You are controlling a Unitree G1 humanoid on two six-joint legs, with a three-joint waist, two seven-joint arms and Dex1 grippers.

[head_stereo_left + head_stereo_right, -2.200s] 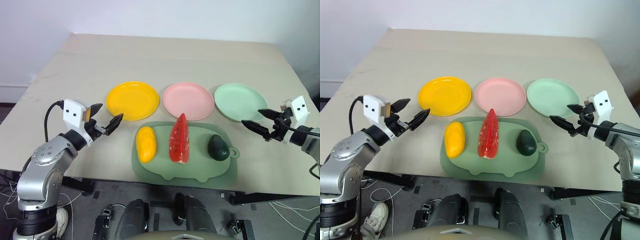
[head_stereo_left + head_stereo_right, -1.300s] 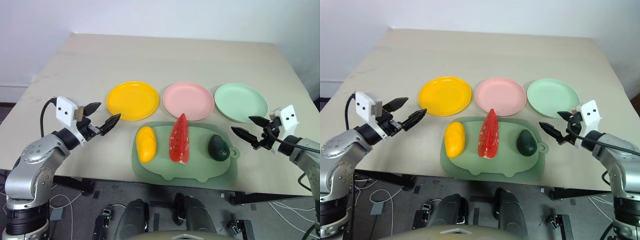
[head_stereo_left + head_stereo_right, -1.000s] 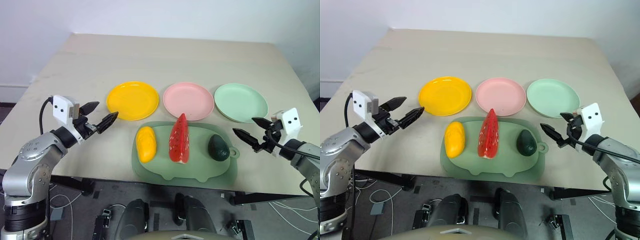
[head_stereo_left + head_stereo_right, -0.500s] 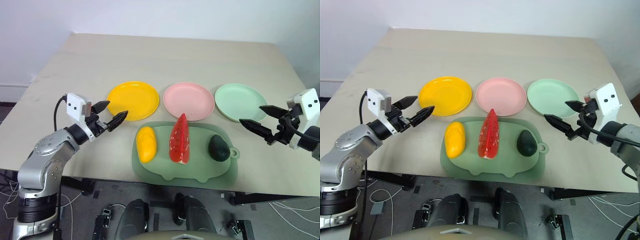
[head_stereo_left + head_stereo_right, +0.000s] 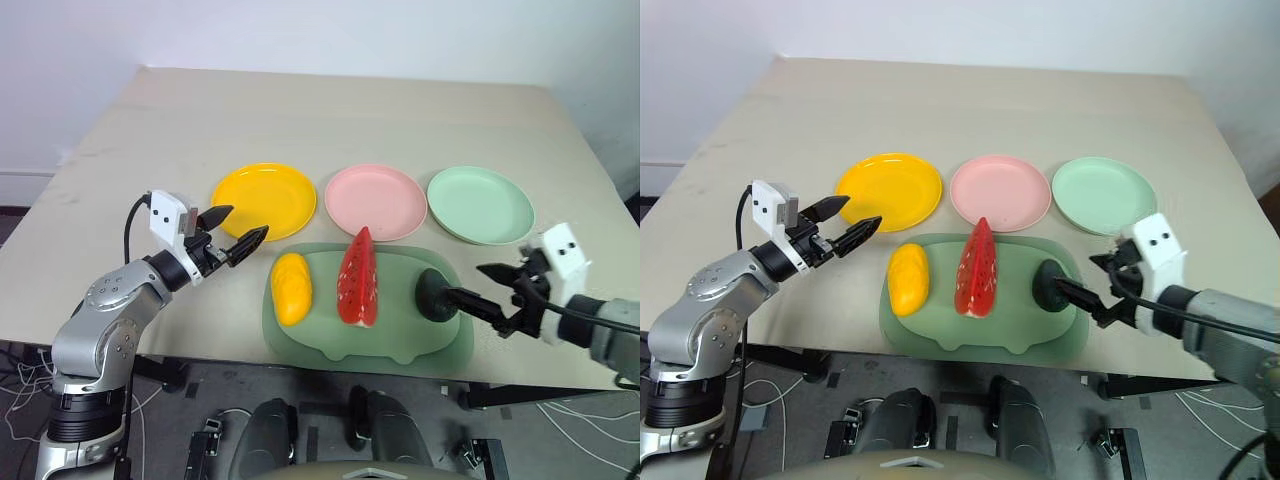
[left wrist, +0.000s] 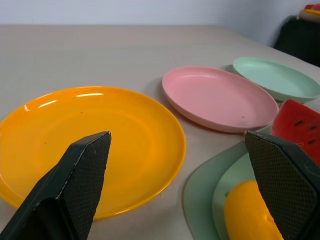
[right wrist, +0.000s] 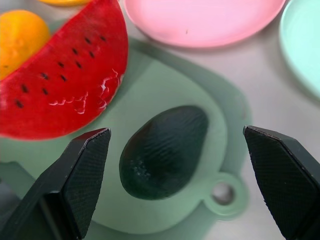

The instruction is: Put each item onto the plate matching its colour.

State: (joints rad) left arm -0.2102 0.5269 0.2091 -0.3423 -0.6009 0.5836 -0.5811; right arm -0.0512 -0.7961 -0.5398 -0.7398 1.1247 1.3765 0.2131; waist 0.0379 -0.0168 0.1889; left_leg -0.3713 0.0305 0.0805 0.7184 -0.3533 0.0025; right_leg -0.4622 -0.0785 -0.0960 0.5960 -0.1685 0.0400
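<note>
Left eye view: beige surface (image 5: 330, 115) carrying three round plates in a row, yellow plate (image 5: 264, 200) on the robot's left, pink plate (image 5: 377, 201) in the middle, light green plate (image 5: 480, 204) on the right, all three bare. Just in front of the plates, a pale green pig-shaped mat (image 5: 330, 335) holding all three toy foods: yellow mango (image 5: 291, 288) at its left end, red watermelon wedge (image 5: 357, 280) standing on its green rind in the middle, dark green avocado (image 5: 432, 295) at the right end beside the mat's small ring tab.

Left claw (image 5: 237, 236) spread wide and gripping nothing, hovering above the surface between the yellow plate's near rim and the mango, fingers aimed roughly level toward the right. From the left wrist view, yellow plate between the two fingers (image 6: 75, 187), mango low beside the other finger.

Right claw (image 5: 485, 287) also spread wide and empty, angled down toward the left, one fingertip just beside the avocado; touching or apart, cannot tell. From the right wrist view, avocado (image 7: 164, 150) lying between the two open fingers (image 7: 80, 180) with gaps on both sides, watermelon wedge beyond one finger.
</note>
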